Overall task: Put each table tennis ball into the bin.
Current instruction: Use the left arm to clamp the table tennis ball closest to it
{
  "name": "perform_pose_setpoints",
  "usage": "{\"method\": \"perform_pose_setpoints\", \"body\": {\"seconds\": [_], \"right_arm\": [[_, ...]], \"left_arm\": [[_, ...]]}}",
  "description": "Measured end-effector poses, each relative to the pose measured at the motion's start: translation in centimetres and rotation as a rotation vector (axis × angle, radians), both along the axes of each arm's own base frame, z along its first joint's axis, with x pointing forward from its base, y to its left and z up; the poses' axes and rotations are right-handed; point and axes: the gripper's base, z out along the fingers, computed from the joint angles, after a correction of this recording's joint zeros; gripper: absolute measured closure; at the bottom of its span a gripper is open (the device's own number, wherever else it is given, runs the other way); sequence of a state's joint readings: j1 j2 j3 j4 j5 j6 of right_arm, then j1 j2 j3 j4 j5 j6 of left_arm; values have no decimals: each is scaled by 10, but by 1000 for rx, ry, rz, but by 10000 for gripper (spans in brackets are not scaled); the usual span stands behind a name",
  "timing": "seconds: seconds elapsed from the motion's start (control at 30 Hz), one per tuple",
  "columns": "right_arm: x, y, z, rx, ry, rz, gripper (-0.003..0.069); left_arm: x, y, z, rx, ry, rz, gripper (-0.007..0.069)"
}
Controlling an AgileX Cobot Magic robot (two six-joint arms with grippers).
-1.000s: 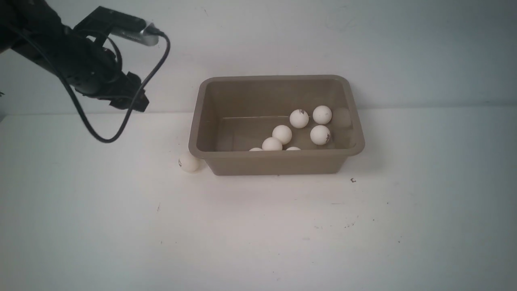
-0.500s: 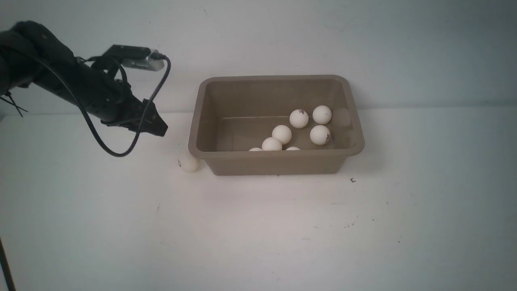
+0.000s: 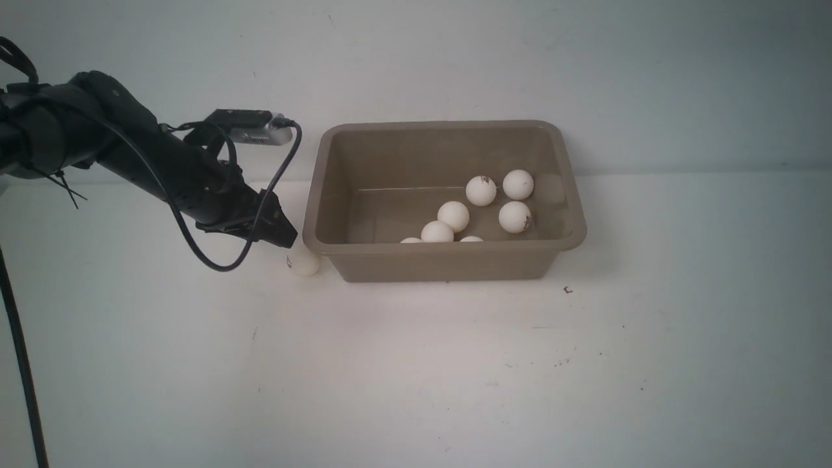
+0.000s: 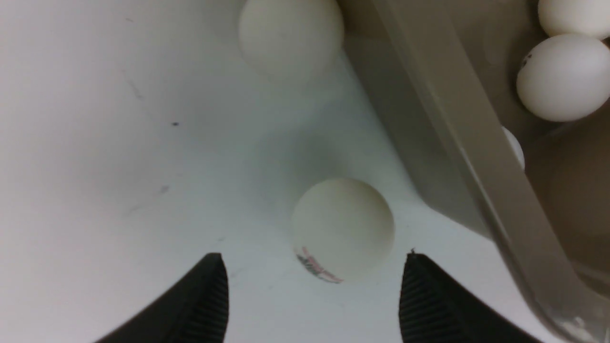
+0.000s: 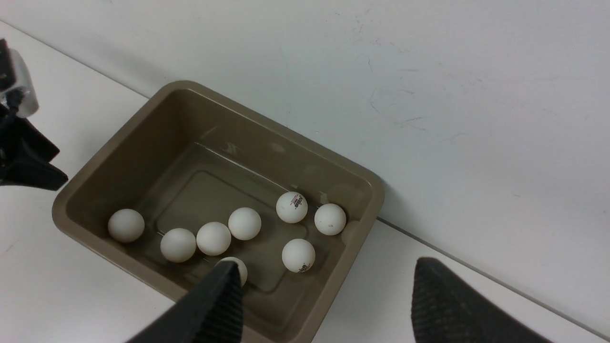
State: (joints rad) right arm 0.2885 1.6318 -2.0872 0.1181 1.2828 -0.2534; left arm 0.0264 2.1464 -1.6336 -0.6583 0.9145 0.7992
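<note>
The taupe bin (image 3: 442, 125) stands mid-table with several white table tennis balls (image 3: 481, 190) inside. One ball (image 3: 303, 262) with a dark logo lies on the table at the bin's front left corner. My left gripper (image 3: 286, 239) is low beside it. In the left wrist view the gripper (image 4: 312, 257) is open, with this ball (image 4: 342, 228) just ahead between the fingertips, untouched. A second, hazier ball shape (image 4: 290, 35) shows farther on beside the bin's wall (image 4: 448, 119). My right gripper (image 5: 326, 262) is open and empty high up, away from the bin (image 5: 143, 107).
The white table (image 3: 416, 377) spreads in front of the bin and to both sides. A pale wall (image 3: 585, 65) rises just behind the bin. The left arm's black cable (image 3: 214, 263) hangs in a loop under the wrist.
My left arm has come down and to the right, from high at the back left to the ball beside the bin. The balls and the bin have not moved.
</note>
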Motion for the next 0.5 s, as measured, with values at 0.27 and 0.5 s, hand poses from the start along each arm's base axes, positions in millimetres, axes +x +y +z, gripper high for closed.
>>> {"method": "perform_pose_setpoints", "body": {"seconds": [0.27, 0.5], "right_arm": [[0, 0, 0, 2, 1, 1, 219], [0, 0, 0, 5, 1, 3, 219]], "left_arm": [[0, -13, -4, -8, 10, -25, 188], [0, -16, -4, -6, 4, -29, 188]]}}
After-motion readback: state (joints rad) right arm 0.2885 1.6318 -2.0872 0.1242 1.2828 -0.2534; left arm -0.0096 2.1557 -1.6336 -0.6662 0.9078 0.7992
